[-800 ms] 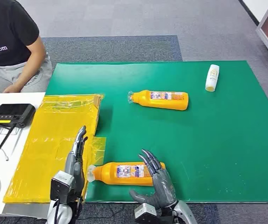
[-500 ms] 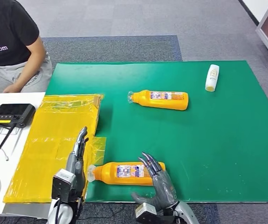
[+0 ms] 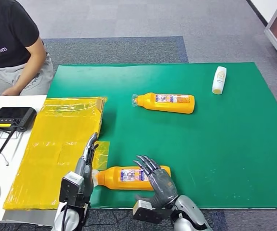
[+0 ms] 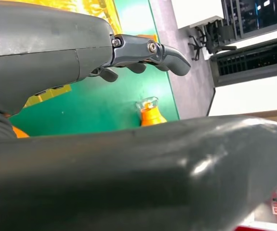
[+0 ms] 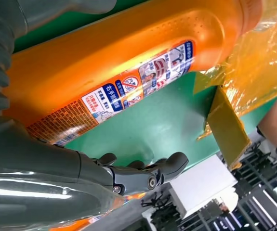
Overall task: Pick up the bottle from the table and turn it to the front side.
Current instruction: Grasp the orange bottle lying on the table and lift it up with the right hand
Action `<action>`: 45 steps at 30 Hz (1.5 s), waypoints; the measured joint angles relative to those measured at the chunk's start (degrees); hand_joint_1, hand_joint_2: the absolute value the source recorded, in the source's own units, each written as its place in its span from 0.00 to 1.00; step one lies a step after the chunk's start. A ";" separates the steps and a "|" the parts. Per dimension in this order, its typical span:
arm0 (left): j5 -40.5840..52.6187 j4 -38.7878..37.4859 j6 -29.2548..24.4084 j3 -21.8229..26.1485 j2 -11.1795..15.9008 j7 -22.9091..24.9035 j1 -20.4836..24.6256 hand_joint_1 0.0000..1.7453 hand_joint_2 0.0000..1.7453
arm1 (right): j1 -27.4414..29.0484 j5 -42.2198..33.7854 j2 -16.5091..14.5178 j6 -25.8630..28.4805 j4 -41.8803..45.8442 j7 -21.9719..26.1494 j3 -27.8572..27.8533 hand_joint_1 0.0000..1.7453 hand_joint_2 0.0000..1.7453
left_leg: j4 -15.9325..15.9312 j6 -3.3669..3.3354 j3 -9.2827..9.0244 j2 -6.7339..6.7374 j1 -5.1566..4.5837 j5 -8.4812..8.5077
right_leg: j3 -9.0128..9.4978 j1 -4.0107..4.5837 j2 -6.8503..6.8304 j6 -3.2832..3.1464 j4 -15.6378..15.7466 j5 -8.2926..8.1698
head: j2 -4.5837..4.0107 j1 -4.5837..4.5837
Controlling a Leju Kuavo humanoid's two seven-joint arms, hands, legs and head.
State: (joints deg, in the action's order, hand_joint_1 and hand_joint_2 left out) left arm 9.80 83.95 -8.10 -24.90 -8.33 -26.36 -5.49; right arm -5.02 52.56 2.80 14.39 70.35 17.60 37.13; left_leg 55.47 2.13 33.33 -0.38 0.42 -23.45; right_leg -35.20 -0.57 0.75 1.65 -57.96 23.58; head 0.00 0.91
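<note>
The near orange bottle (image 3: 131, 177) lies on its side at the front edge of the green surface (image 3: 220, 154), its clear cap toward my left, label facing up; my right robot hand (image 3: 158, 182) arches over its base end with fingers spread wide and nothing gripped, though I cannot tell whether the palm touches it. My left robot hand (image 3: 85, 166) stands just beside the cap, fingers straight and apart, holding nothing; a second orange bottle (image 3: 164, 103) lies well beyond, a white bottle (image 3: 219, 80) in the far corner, a yellow plastic sheet (image 3: 53, 144) to my left.
</note>
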 joint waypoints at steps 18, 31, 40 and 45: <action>2.20 -1.05 -1.32 0.91 -0.45 -0.36 -0.01 0.00 0.00 | -11.18 5.95 4.54 -9.49 -5.79 -6.43 6.68 0.00 1.00 | 0.00 -0.12 -0.10 0.01 0.00 0.12 | 0.21 0.00 0.00 0.17 0.16 -0.19 | 0.00 -0.02; 2.02 -1.07 -3.04 2.34 -0.48 -1.21 -1.50 0.00 0.00 | -21.10 12.22 6.47 -11.50 -12.76 -12.26 15.23 0.00 1.00 | 0.00 -0.37 -0.10 0.01 -0.01 0.33 | 0.37 0.00 0.00 0.36 0.44 -0.54 | 0.00 0.00; 1.96 -1.07 -3.34 3.17 -0.45 -1.27 -2.51 0.00 0.00 | -23.57 13.57 5.79 -11.26 -15.92 -13.89 18.35 0.00 1.00 | 0.00 -0.36 -0.27 0.01 -0.01 0.33 | 0.49 0.01 0.02 0.28 0.50 -0.63 | 0.00 0.01; 1.96 -1.07 -3.44 3.65 -0.47 -1.27 -2.61 0.00 0.00 | -24.52 12.90 5.29 -11.11 -18.25 -13.00 18.83 1.00 1.00 | -0.01 -0.44 -0.28 0.01 -0.01 0.36 | 0.49 0.02 0.02 0.28 0.51 -0.77 | 0.00 0.00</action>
State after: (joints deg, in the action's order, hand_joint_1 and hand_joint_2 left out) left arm 11.76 82.88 -11.54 -21.24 -8.80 -27.63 -8.10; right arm -29.55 65.47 8.09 3.28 52.11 4.60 55.96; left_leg 55.47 1.69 33.05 -0.37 0.42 -23.10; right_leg -34.70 -0.55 0.77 1.93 -57.45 22.81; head 0.00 0.91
